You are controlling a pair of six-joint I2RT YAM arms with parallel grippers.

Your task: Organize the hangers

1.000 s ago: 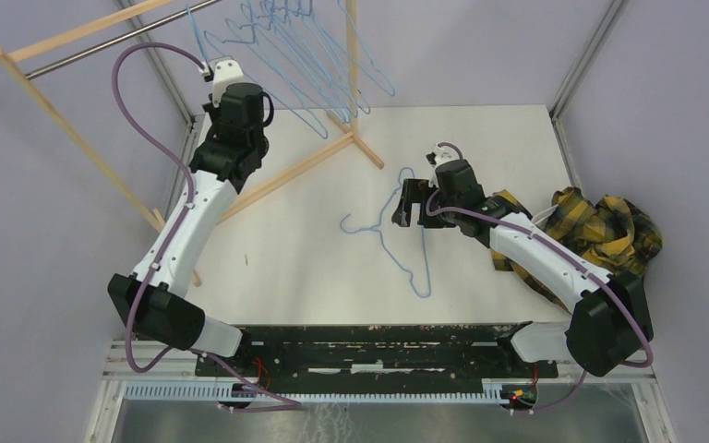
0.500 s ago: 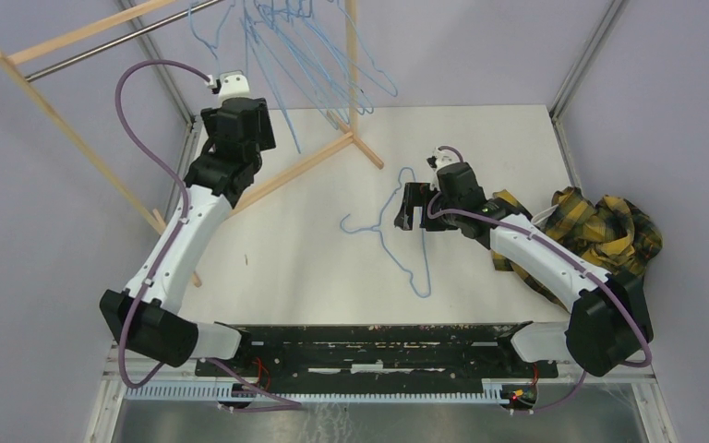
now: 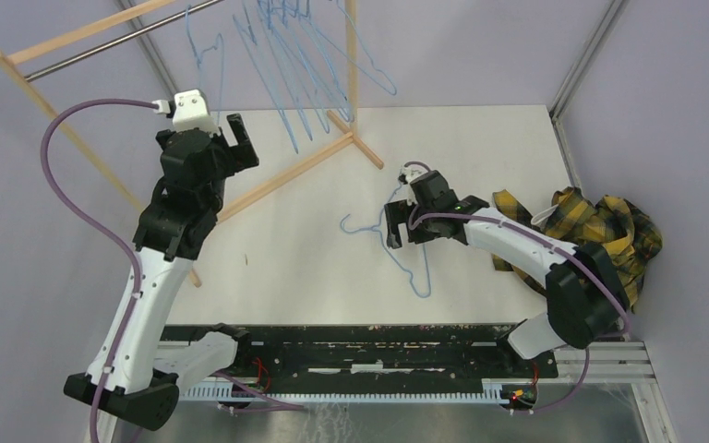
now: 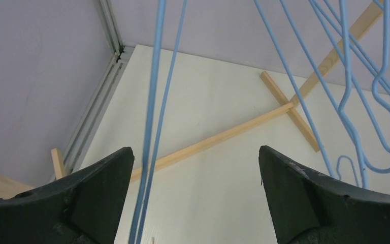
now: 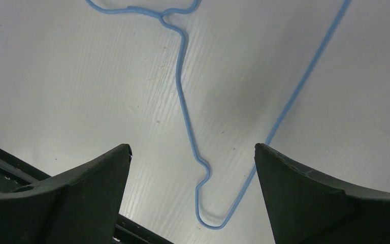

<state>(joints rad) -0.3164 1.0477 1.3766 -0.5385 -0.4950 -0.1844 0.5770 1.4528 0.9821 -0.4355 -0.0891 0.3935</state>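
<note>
Several light-blue wire hangers (image 3: 288, 65) hang from the rack's rod at the top; one hanger (image 3: 205, 44) hangs apart at their left. My left gripper (image 3: 243, 140) stands open just below and left of them, holding nothing. In the left wrist view two wires of a hanging hanger (image 4: 152, 101) run down beside the left finger, inside the open left gripper (image 4: 195, 157). Another hanger (image 3: 413, 263) lies flat on the table. My right gripper (image 3: 390, 228) hovers open over it. In the right wrist view that hanger's (image 5: 183, 96) rounded corner lies between the fingers of the right gripper (image 5: 193, 152).
The wooden rack with its metal rod (image 3: 83, 48) stands at the back left, and its foot (image 3: 286, 171) runs across the table. A yellow plaid cloth (image 3: 600, 226) lies bunched at the right edge. Purple cables loop off both arms.
My left gripper has opened, let go of a hanger on the rod and drawn back. The hanging hangers have swung. My right gripper has come down over the table hanger.
</note>
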